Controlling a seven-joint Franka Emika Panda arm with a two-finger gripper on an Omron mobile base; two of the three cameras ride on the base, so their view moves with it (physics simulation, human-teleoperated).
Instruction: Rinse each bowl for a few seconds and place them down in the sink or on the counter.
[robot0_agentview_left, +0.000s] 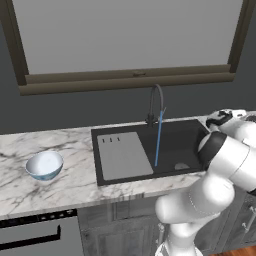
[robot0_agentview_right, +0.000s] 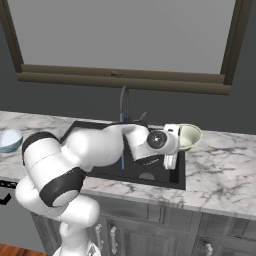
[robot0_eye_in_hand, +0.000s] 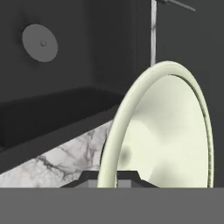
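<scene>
A blue bowl (robot0_agentview_left: 44, 165) rests on the counter (robot0_agentview_left: 75, 175), far left of the claw (robot0_agentview_right: 176, 136); water runs from the tap (robot0_agentview_left: 156, 102) into the sink (robot0_agentview_left: 175, 142) between them; the claw grips the yellow-green bowl (robot0_agentview_right: 189, 136) by its rim, tilted on edge at the sink's right edge.

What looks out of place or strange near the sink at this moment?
Water runs from the faucet into the sink, yet no bowl is under it. The gripper holds the yellow-green bowl, tipped on its side, over the sink's right edge. The blue bowl sits upright on the counter.
</scene>
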